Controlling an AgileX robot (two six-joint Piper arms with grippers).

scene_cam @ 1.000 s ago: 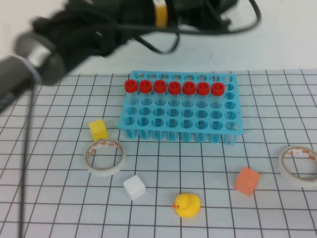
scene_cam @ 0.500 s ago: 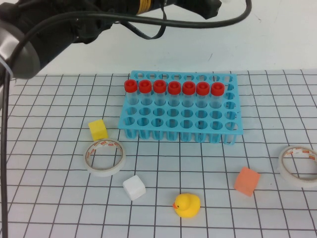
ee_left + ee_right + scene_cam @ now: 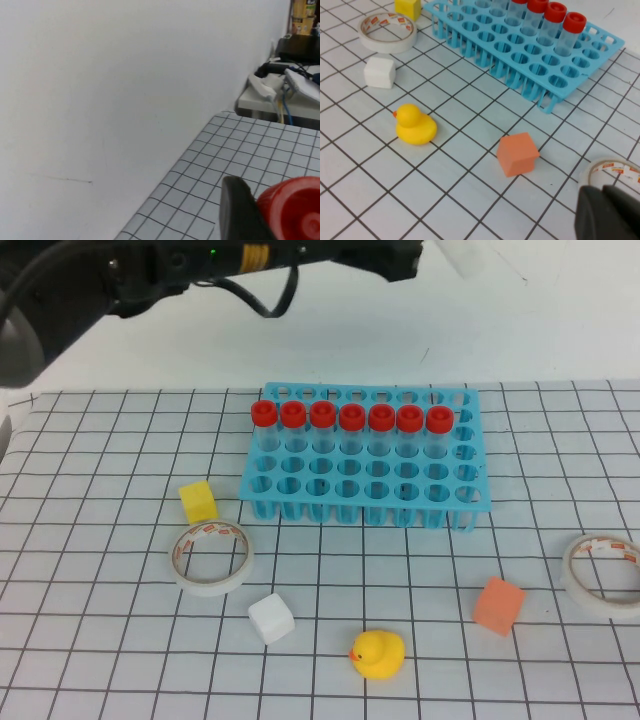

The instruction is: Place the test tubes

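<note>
A blue test tube rack (image 3: 466,462) stands at the table's middle back, with several red-capped tubes (image 3: 352,420) upright along its second row from the back. My left arm reaches across the top of the high view, high above the rack, and its gripper (image 3: 408,254) sits near the top edge. The left wrist view shows one dark finger (image 3: 239,210) pressed against a red-capped test tube (image 3: 298,206), so the left gripper (image 3: 280,222) is shut on it. My right gripper (image 3: 610,215) is shut and empty, low over the table beside a tape roll (image 3: 612,172). The rack (image 3: 520,56) lies beyond it.
In front of the rack lie a yellow cube (image 3: 198,501), a tape roll (image 3: 211,557), a white cube (image 3: 271,618), a yellow rubber duck (image 3: 378,653) and an orange cube (image 3: 498,605). A second tape roll (image 3: 603,573) lies at the right edge.
My left arm has swung up and back, from filling the upper left to lying along the top edge. Nothing on the table has moved.
</note>
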